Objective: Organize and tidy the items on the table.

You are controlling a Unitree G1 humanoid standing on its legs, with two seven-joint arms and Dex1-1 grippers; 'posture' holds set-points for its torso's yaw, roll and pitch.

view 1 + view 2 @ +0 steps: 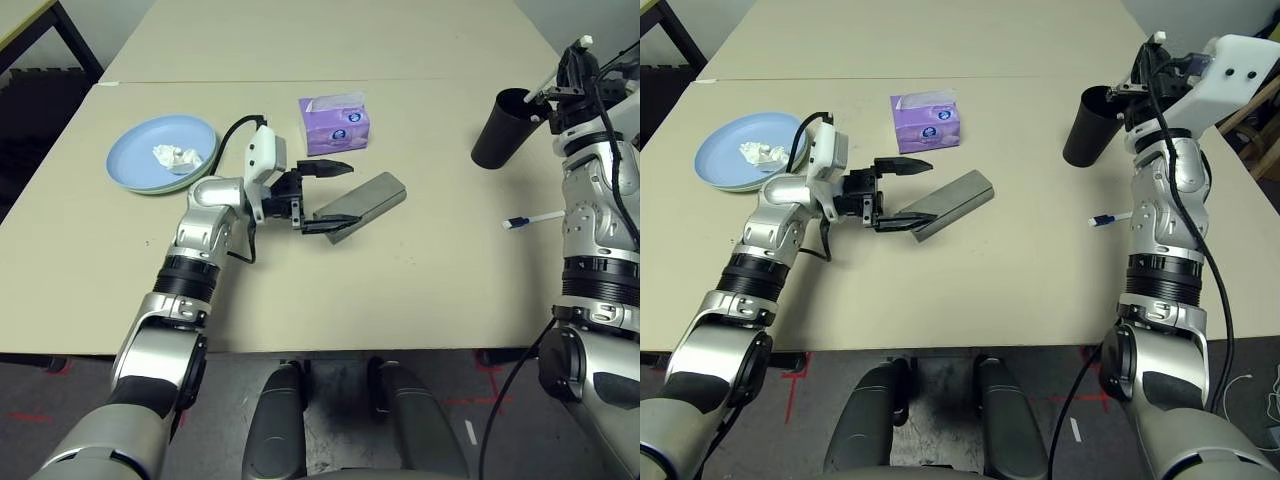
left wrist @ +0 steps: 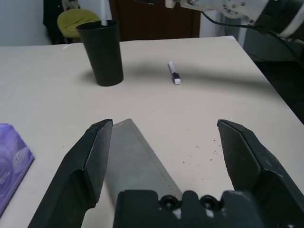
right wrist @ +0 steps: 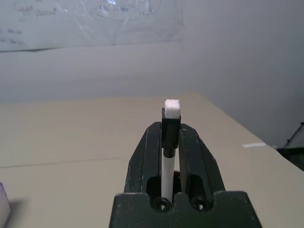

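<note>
Left eye view: the left claw [image 1: 335,197] points level across the beige desk [image 1: 420,280] with its two black fingers spread wide, gripping nothing. It hangs over the near end of the grey glasses case [image 1: 366,203], which lies flat and at a slant near the middle of the desk; whether a finger touches the case cannot be told. In the left wrist view the case [image 2: 137,159] shows between the two spread fingers [image 2: 88,161].

Just beyond the case sits a purple tissue box [image 1: 335,124]. Well to the left, a light blue plate [image 1: 140,150] rests on a pale green plate [image 1: 190,178] whose edge peeks out beneath it, and a crumpled white tissue [image 1: 176,157] lies on the blue one.

On the right side the right claw [image 1: 572,72] is raised and clamped tight on a white stick with a black band and a white tip [image 3: 171,118]; the right wrist view shows it pinched between the closed fingers, pointing up and away. The claw is close to the rim of the black cup [image 1: 500,128], which stands upright on the desk, and a white stick rises from the cup [image 2: 103,9] in the left wrist view. Another small white stick with a blue end [image 1: 530,220] lies flat on the desk nearer the robot, apart from the cup.
</note>
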